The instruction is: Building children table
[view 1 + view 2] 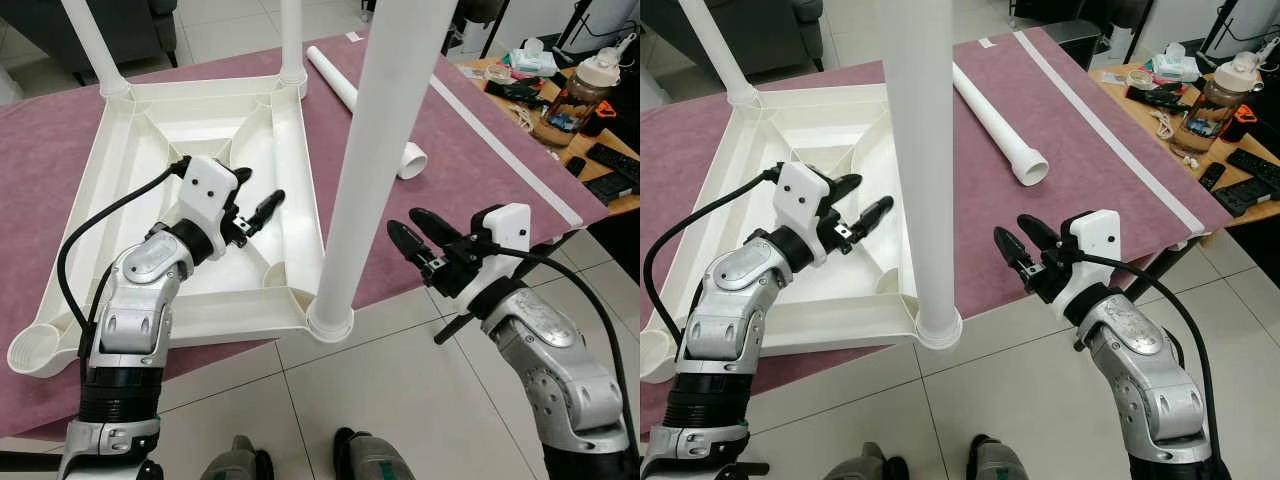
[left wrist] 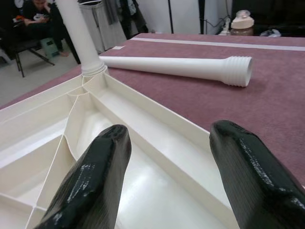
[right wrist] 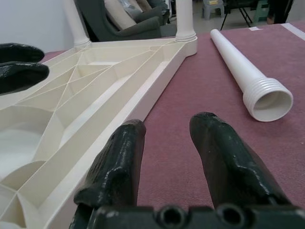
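Note:
A white plastic tabletop (image 1: pixel 300 150) lies upside down on a maroon cloth. White legs stand upright in three of its corners: the near right leg (image 1: pixel 385 130), the far left leg (image 1: pixel 95 45) and the far right leg (image 1: pixel 291 40). The near left socket (image 1: pixel 35 350) holds nothing. A loose leg (image 1: pixel 995 115) with a threaded end lies on the cloth to the right of the tabletop. My left gripper (image 1: pixel 255 192) hovers open over the tabletop's ribbed inside. Open and holding nothing, my right gripper (image 1: pixel 406 224) is at the cloth's front edge, just right of the near leg.
A white strip (image 1: pixel 500 150) runs along the cloth's right side. At the far right, a side table (image 1: pixel 600 200) carries a bottle, remotes and clutter. Tiled floor and my feet (image 1: pixel 235 465) are below. A person (image 2: pixel 33 14) sits far behind.

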Controlling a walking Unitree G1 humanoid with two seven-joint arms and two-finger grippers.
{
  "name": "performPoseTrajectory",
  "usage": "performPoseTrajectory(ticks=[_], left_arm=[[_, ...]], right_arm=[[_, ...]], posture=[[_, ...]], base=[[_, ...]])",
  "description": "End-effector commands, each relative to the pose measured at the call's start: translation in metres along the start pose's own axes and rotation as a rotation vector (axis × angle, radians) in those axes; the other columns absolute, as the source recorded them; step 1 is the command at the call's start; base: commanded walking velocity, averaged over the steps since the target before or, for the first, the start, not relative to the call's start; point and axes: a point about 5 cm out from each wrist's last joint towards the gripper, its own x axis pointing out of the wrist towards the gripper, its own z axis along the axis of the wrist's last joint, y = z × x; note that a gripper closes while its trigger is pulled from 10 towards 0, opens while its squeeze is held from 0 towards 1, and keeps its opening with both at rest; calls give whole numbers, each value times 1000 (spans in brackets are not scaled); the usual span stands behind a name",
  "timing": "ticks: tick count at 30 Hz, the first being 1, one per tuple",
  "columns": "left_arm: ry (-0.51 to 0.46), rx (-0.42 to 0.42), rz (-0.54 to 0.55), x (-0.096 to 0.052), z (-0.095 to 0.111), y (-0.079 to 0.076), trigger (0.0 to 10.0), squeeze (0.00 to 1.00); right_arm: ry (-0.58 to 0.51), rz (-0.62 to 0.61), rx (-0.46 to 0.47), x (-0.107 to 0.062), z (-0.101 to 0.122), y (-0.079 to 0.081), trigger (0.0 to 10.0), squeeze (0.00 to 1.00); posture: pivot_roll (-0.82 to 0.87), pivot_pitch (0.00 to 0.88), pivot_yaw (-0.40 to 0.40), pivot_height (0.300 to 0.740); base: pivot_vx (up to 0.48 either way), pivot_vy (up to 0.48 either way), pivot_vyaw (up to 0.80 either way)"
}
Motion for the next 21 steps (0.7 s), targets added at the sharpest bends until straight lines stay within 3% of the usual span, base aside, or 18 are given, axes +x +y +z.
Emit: performPoseTrajectory(ticks=[1, 11, 17, 21], left_arm=[[39, -16, 71, -2, -11, -2, 10000, 0], [44, -104, 139, 4, -17, -11, 10000, 0], [37, -89, 171, 7, -16, -8, 10000, 0], [33, -81, 194, 8, -16, -8, 10000, 0]], right_arm=[[-6, -26, -1, 1, -2, -2, 10000, 0], [-27, -58, -1, 7, -4, -3, 10000, 0], [-34, -66, 3, 8, -5, -2, 10000, 0], [-39, -72, 5, 9, -6, -2, 10000, 0]], posture=[[-92, 120, 73, 740], [-93, 102, 83, 740], [-92, 97, 91, 740], [-92, 95, 93, 740]], base=[[0, 0, 0], [0, 0, 0], [0, 0, 0], [0, -300, 0]])
